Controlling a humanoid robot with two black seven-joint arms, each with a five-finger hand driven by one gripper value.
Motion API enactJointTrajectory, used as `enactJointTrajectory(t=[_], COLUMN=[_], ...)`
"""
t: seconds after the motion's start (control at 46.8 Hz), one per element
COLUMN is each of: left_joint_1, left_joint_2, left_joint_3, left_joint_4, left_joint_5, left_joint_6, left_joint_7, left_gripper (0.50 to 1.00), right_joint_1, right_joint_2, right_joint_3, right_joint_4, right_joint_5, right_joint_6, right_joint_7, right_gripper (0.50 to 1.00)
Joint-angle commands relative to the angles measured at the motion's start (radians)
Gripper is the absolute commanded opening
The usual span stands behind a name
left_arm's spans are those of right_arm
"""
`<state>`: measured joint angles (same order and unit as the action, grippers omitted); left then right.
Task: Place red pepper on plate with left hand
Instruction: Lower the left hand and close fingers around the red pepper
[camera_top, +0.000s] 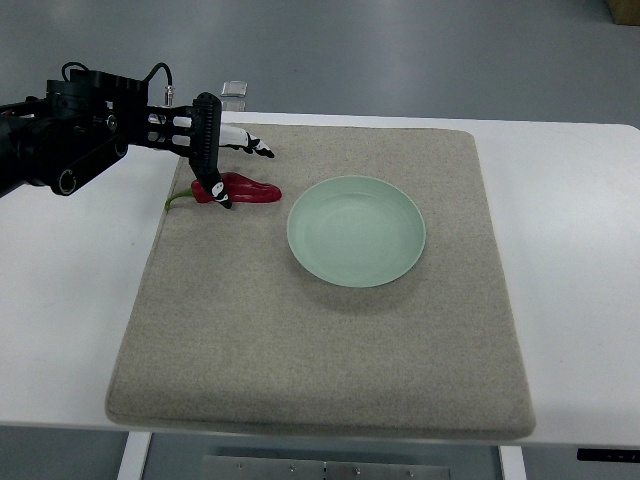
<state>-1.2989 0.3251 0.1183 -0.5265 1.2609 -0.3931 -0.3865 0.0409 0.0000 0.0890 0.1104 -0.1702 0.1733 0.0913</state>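
Lying beside bare plate (356, 231): red pepper (248, 190).

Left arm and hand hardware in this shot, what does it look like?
The left arm is matte black with bulky round joint housings and a looped black cable on top. The left hand has a flat black palm, white finger segments and black fingertips. No markings legible.

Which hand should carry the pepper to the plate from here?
Left. The left hand is already right over the pepper on the mat, with one finger down at its stem end. The plate sits just to the pepper's right. No right arm is in view.
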Motion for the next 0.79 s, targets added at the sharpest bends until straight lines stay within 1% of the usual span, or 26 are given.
enactJointTrajectory(t=[0.0, 0.085, 0.128, 0.171, 0.214, 0.278, 0.32, 0.449, 0.513, 0.555, 0.726, 0.769], left_joint_1=[0.0, 0.0, -0.002, -0.002, -0.002, 0.0, 0.0, -0.002, 0.0, -0.002, -0.002, -0.002], left_joint_2=[0.0, -0.001, -0.001, -0.001, -0.001, -0.001, -0.001, -0.001, -0.001, -0.001, -0.001, -0.001], left_joint_3=[0.009, 0.009, 0.009, 0.009, 0.009, 0.009, 0.009, 0.009, 0.009, 0.009, 0.011, 0.009], left_joint_4=[0.0, 0.0, 0.0, 0.0, 0.0, 0.0, 0.0, 0.002, 0.002, 0.002, 0.003, 0.003], left_joint_5=[0.003, 0.003, 0.005, 0.006, 0.009, 0.009, 0.009, 0.009, 0.009, 0.009, 0.009, 0.009], left_joint_6=[0.0, 0.0, 0.0, 0.0, 0.0, 0.0, 0.0, 0.0, 0.0, 0.0, 0.0, 0.0], left_joint_7=[0.0, 0.0, 0.001, 0.001, 0.001, 0.003, 0.003, 0.003, 0.003, 0.003, 0.005, 0.003], left_gripper=[0.956, 0.936, 0.907, 0.898, 0.872, 0.855, 0.825, 0.816, 0.784, 0.776, 0.609, 0.555], right_joint_1=[0.001, 0.001, -0.001, 0.001, -0.001, 0.001, 0.001, 0.001, -0.001, 0.001, 0.001, -0.001], right_joint_2=[0.0, 0.0, 0.0, 0.0, 0.0, 0.0, 0.0, 0.0, 0.0, 0.0, 0.0, 0.0], right_joint_3=[0.0, 0.0, 0.0, 0.0, 0.0, 0.0, 0.0, 0.0, 0.0, 0.0, 0.0, 0.0], right_joint_4=[0.0, 0.0, 0.0, 0.0, 0.0, 0.0, 0.0, 0.0, 0.0, 0.0, 0.0, 0.0], right_joint_5=[0.0, 0.0, 0.0, 0.0, 0.0, 0.0, 0.0, 0.0, 0.0, 0.0, 0.0, 0.0], right_joint_6=[0.0, 0.0, 0.0, 0.0, 0.0, 0.0, 0.0, 0.0, 0.0, 0.0, 0.0, 0.0], right_joint_7=[0.001, 0.001, -0.001, 0.001, 0.001, 0.001, -0.001, 0.001, 0.001, 0.001, 0.001, 0.001], right_gripper=[0.932, 0.932, 0.932, 0.932, 0.932, 0.932, 0.932, 0.932, 0.932, 0.932, 0.932, 0.932])
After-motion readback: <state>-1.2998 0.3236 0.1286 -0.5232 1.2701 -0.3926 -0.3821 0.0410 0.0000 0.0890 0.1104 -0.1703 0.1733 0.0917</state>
